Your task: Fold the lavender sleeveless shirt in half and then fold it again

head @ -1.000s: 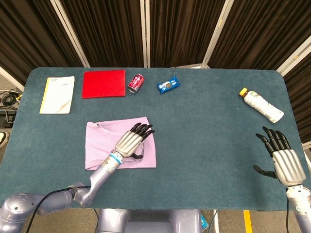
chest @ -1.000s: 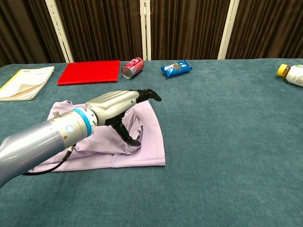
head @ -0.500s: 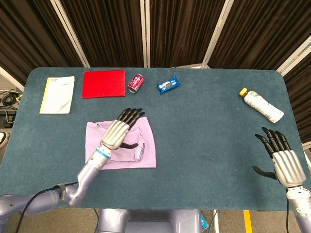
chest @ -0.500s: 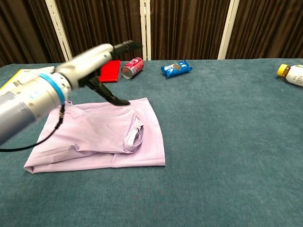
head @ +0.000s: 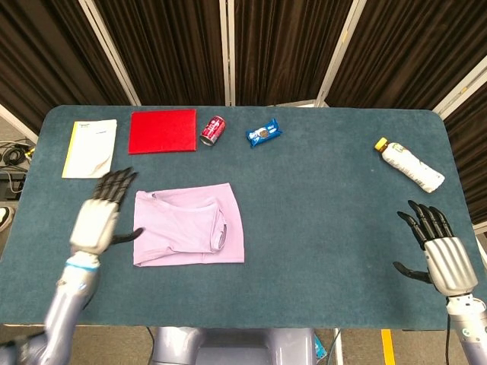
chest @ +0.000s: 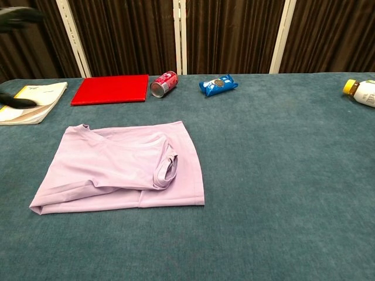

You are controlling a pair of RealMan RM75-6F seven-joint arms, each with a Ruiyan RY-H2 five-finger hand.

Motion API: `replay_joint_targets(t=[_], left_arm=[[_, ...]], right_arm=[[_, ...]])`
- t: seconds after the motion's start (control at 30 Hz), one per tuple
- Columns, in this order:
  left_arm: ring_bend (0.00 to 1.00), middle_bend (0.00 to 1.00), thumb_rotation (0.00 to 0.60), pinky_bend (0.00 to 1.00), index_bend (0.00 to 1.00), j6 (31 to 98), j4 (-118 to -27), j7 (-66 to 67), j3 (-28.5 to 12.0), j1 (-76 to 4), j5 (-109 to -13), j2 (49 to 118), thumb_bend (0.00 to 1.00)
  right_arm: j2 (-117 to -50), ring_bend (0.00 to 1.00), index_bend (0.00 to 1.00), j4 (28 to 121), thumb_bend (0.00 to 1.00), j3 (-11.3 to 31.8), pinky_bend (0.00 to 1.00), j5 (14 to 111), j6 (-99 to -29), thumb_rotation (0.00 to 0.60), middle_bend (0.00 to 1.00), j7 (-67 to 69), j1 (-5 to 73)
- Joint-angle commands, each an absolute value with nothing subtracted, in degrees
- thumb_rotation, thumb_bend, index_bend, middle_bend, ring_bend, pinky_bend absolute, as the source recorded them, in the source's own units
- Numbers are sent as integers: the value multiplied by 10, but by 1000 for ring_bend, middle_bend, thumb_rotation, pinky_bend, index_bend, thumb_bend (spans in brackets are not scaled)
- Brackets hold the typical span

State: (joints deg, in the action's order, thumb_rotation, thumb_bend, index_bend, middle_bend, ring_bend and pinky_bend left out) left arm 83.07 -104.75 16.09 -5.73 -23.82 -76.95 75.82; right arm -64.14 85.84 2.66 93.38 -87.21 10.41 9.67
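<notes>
Dark curtains back the teal felt-covered table (head: 319,190) on which I work. My left hand (head: 97,217) hovers just left of the lavender sleeveless shirt (head: 189,225), fingers spread wide and holding nothing; I judge it clear of the cloth so the fold can be inspected. My right hand (head: 440,255) sits well apart at the near right edge, also wide and empty, out of the working area. Lying flat between the two hands, much nearer the left, the shirt forms a rough rectangle with doubled layers; an armhole loop shows near its right edge and the neckline at the far left corner. By my reading one fold is made, a second is pending.
</notes>
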Motion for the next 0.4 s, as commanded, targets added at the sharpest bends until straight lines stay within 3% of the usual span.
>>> replay_joint_targets(t=[0.03, 0.4], left_arm=[[0, 0, 600, 0, 0, 882, -1073, 167, -22, -186, -784, 726, 67], [0, 0, 600, 0, 0, 943, -1079, 152, 13, -121, -846, 690, 68]], right_arm=[[-639, 0, 144, 866, 0, 27, 0, 937, -875, 600, 0, 99, 96], [-631, 0, 139, 876, 0, 29, 0, 940, -889, 600, 0, 94, 90]])
